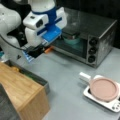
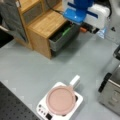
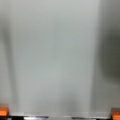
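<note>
My gripper (image 1: 47, 50) hangs high over the grey table (image 1: 67, 80), just in front of the left end of the toaster oven (image 1: 87, 35). In a front view one orange fingertip (image 2: 83, 29) shows beside the open drawer (image 2: 62, 37). In the wrist view the two orange fingertips (image 3: 3, 111) sit at the far bottom corners, wide apart, with only a pale grey surface between them. The gripper is open and holds nothing. A teal bowl (image 1: 71, 39) sits inside the oven, close to the right of the gripper.
A pink pan (image 1: 103, 89) with a white handle rests on a small white hob (image 2: 42, 110) at a front view's right. A wooden cabinet (image 1: 22, 90) stands at the left, and something green (image 2: 65, 31) lies in its open drawer.
</note>
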Robot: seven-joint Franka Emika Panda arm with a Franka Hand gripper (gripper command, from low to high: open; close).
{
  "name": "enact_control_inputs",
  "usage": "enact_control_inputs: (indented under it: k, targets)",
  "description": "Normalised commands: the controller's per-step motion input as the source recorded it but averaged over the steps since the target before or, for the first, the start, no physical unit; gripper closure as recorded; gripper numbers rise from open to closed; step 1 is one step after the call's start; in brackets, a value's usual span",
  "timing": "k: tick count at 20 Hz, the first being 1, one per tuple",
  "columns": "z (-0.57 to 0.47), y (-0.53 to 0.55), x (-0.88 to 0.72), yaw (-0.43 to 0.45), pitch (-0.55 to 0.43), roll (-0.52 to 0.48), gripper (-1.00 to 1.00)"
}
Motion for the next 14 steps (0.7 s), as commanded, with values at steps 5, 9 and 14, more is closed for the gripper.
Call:
enact_control_inputs:
  k: [5, 9, 14]
  targets:
    - [0.00, -0.27, -0.14, -0.063, -0.062, 0.207, -1.00]
    - [-0.03, -0.28, -0.23, -0.003, -0.041, 0.284, -1.00]
    - [-0.09, -0.07, -0.21, 0.036, -0.051, 0.356, -1.00]
